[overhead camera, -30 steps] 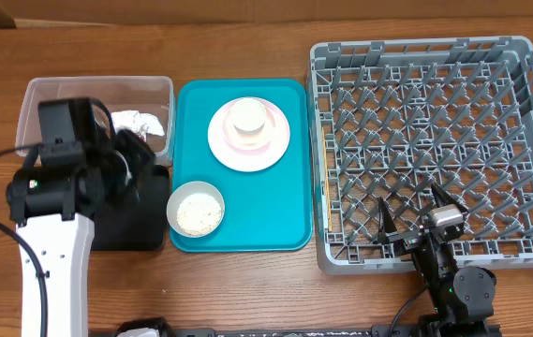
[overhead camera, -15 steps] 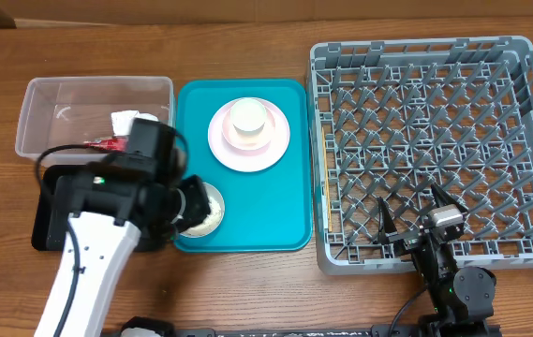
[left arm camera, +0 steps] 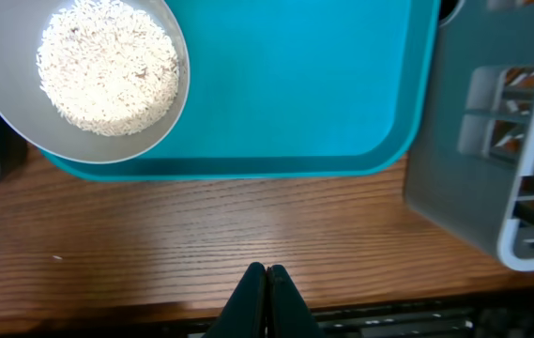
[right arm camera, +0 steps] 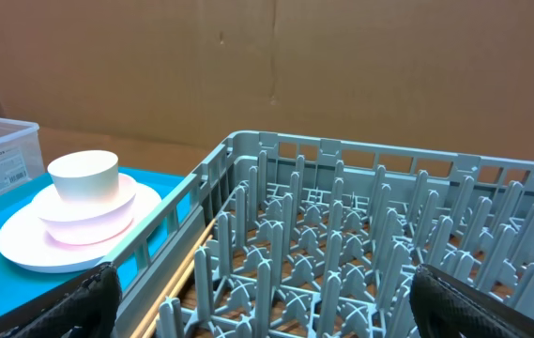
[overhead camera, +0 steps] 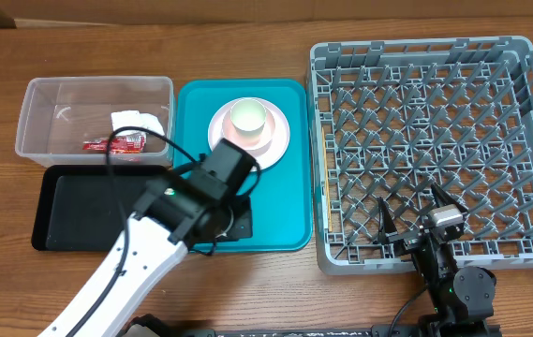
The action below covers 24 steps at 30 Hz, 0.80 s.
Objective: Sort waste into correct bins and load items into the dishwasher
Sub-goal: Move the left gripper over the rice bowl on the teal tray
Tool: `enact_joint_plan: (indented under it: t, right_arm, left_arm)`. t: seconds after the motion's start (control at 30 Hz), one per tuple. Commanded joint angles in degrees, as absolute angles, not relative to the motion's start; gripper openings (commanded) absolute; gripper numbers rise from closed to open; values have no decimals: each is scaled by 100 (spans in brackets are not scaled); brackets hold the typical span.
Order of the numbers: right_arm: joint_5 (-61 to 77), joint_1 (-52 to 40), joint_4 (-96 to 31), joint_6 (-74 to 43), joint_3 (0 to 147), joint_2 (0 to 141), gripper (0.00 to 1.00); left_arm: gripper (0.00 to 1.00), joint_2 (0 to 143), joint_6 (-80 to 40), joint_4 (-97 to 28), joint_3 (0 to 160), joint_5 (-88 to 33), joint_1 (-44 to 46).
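At the front-left corner of the teal tray (left arm camera: 295, 84) sits a pale grey-green bowl (left arm camera: 88, 150) holding a heap of loose white rice grains (left arm camera: 107, 66); from overhead the left arm hides it. The left gripper (left arm camera: 267, 277) hangs over the teal tray, just inside its near edge. Its two fingers are pressed together with nothing between them. Further back on the same tray stands a round pale-pink plate (overhead camera: 283, 131). It carries a small pinkish-white bowl (right arm camera: 86, 214), and a small white cup (overhead camera: 247, 116) sits on that. Left of the teal tray, the clear plastic tub (overhead camera: 41, 103) holds a crumpled white paper napkin (overhead camera: 142, 122) and a small red shiny snack wrapper (overhead camera: 114, 144). They lie close together near its front right corner. The shallower black tray (overhead camera: 79, 211) lies just in front of the tub. To the right of the teal tray, the large grey dish rack (overhead camera: 416, 47) has its upright pegs showing and thin wooden chopsticks along its left side. The right gripper (right arm camera: 262, 272) sits at the rack's front edge, its fingers spread wide apart and holding nothing.
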<state>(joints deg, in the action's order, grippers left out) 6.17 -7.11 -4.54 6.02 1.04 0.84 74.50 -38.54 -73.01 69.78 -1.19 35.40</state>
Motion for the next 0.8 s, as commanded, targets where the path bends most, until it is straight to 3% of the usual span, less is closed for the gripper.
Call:
enact_joint_plan:
  t: [0.0,0.3,0.4,0.57,0.77]
  right_arm:
    - [652,-690,-423,602,45,16,100]
    - [652,-690,-423,602,45,16,100]
    - [652,-690,-423,602,45,19,100]
    - [652,-690,-423,602,45,16,100]
    - [652,-690,-423,602,45,16,100]
  left_arm:
    - [4,7728,-3994,-7273,6934,342,3758]
    - [4,8683,-4032,-7150,6934,419,3828]
    - [4,8989,-4034,-7129,6934,1098,3828]
    - [19,9338,-4034,-6965,6936,1463,3817]
    - [23,9686,-4032,-6641,6934,1603,3817]
